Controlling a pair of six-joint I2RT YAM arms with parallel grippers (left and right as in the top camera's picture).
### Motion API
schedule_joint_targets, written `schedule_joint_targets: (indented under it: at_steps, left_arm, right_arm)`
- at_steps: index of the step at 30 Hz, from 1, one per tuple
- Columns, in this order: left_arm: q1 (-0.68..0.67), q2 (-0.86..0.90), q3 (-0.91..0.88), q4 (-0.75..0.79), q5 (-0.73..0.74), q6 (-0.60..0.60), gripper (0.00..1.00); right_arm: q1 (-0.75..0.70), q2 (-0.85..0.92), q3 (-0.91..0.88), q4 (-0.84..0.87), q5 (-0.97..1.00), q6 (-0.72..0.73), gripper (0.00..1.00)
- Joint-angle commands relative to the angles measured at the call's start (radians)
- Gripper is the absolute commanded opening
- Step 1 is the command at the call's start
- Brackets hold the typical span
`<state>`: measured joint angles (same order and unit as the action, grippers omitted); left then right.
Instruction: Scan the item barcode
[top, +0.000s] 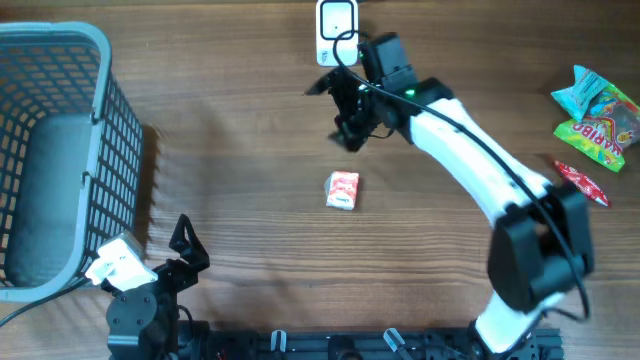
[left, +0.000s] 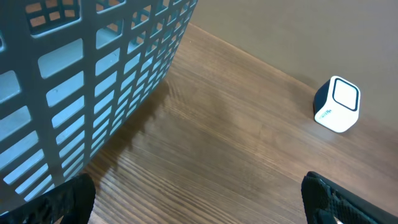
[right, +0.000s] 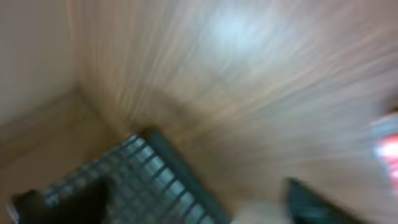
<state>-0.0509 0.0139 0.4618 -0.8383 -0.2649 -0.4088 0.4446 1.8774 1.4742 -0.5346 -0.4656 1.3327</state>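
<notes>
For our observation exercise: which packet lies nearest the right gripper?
The small red-and-white packet, alone mid-table beside the right gripper; the other packets sit at the far right edge.

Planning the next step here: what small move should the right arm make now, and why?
Probably bring the right gripper down over the small red-and-white packet and close on it: the packet lies loose on the wooden table, apart from the open gripper, not at the white cube scanner.
</notes>
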Motion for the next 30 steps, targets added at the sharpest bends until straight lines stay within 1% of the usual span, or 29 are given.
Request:
schedule_joint_targets:
  at_steps: [1,2,3,4,5,8,11,15,19,20,21,22,23,24,25,26,29,30]
  left_arm:
    - [-0.003,-0.006,-0.004,0.003,-0.010,0.011,1.00]
    - [-0.003,-0.006,-0.004,0.003,-0.010,0.011,1.00]
    - [-0.003,-0.006,-0.004,0.003,-0.010,0.011,1.00]
    - [-0.003,-0.006,-0.004,0.003,-0.010,0.011,1.00]
    - [-0.003,-0.006,-0.004,0.003,-0.010,0.011,1.00]
    - [-0.003,-0.006,-0.004,0.003,-0.010,0.011,1.00]
    - [-0.003,-0.006,-0.004,0.003,-0.010,0.011,1.00]
    - [-0.003,-0.006,-0.004,0.003,-0.010,0.011,1.00]
    - [-0.003,-0.006,-0.004,0.003,-0.010,0.011,1.00]
    - [-0.003,-0.006,-0.004,0.003,-0.010,0.011,1.00]
    - [-0.003,-0.006,-0.004,0.003,-0.010,0.011,1.00]
    - [-0.003,-0.006,-0.004,0.003,-0.010,0.011,1.00]
    - [-0.003,-0.006,-0.004,0.003,-0.010,0.011,1.00]
    - [-0.003,-0.006,-0.004,0.003,-0.010,0.011,1.00]
    - [-0.003,-0.006,-0.004,0.003,-0.010,0.011,1.00]
    - [-0.003,-0.006,-0.004,0.003,-0.010,0.011,1.00]
    - [-0.003,-0.006,-0.004,0.003,-0.010,0.011,1.00]
    - [-0.003,-0.006,-0.004,0.003,-0.010,0.011,1.00]
  right_arm:
    - [-0.011,-0.065,0.006,-0.204,0.373,-0.282,0.15]
    - [-0.011,-0.054,-0.004,-0.216,0.370,-0.332,0.08]
    - [-0.011,-0.032,-0.016,-0.214,0.331,-0.425,0.05]
    - [-0.011,-0.007,-0.021,-0.215,0.306,-0.472,0.04]
    - [-0.011,0.022,-0.023,-0.222,0.300,-0.490,0.04]
    - [-0.011,0.105,-0.023,-0.264,0.313,-0.501,0.05]
    - [-0.011,0.142,-0.024,-0.309,0.372,-0.518,0.05]
    - [-0.009,0.161,-0.024,-0.396,0.378,-0.518,0.04]
    - [0.008,0.161,-0.024,-0.451,0.328,-0.524,0.04]
    - [0.019,0.161,-0.024,-0.447,0.330,-0.555,0.07]
    - [0.029,0.161,-0.024,-0.428,0.331,-0.626,0.29]
    - [0.032,0.161,-0.022,-0.409,0.331,-0.727,0.48]
    - [0.032,0.158,-0.018,-0.403,0.331,-0.811,0.63]
    - [0.032,0.154,-0.011,-0.405,0.335,-0.875,0.73]
    - [0.027,0.143,0.003,-0.417,0.346,-0.962,0.82]
    - [0.021,0.124,0.019,-0.427,0.345,-1.031,0.84]
    - [0.014,0.064,0.035,-0.407,0.346,-1.236,0.84]
    - [0.013,0.061,0.035,-0.399,0.338,-1.284,0.84]
